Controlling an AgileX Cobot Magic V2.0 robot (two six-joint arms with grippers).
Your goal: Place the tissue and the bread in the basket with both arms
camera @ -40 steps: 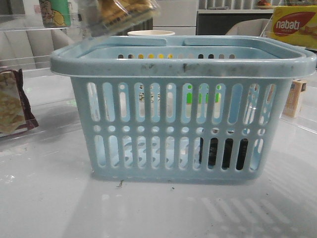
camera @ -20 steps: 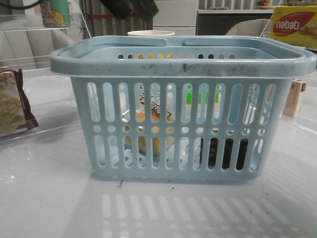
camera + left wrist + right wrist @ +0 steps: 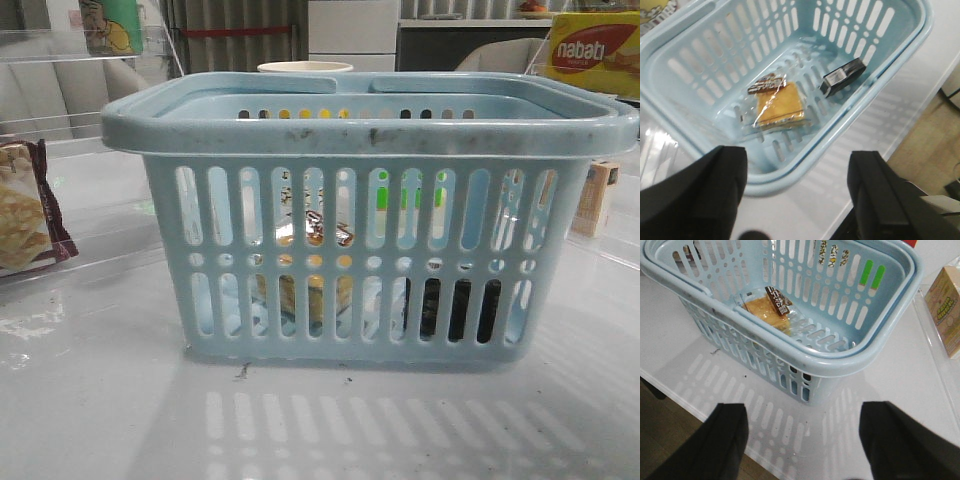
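The pale blue basket (image 3: 370,135) stands mid-table. The bread (image 3: 312,262), a clear pack of tan-yellow bread with a dark label band, lies inside it on the left half, seen through the slots. The tissue (image 3: 455,305), a small dark pack, lies inside at the right. The left wrist view shows the bread (image 3: 780,105) and the tissue (image 3: 842,76) apart on the basket's floor (image 3: 715,110). My left gripper (image 3: 797,195) is open and empty above the basket's rim. My right gripper (image 3: 802,440) is open and empty above the table beside the basket (image 3: 840,365); the bread (image 3: 770,310) shows there too.
A maroon-edged cracker packet (image 3: 22,215) lies at the far left. A yellow Nabati box (image 3: 592,50) and a small carton (image 3: 596,198) stand at the right; the carton also shows in the right wrist view (image 3: 946,310). A cup (image 3: 305,67) stands behind the basket. The table edge (image 3: 680,400) is near.
One second ago the bread was held above the basket's left rear. It dropped into the basket, the gripper rose out of the front view, and the pack has settled a little.
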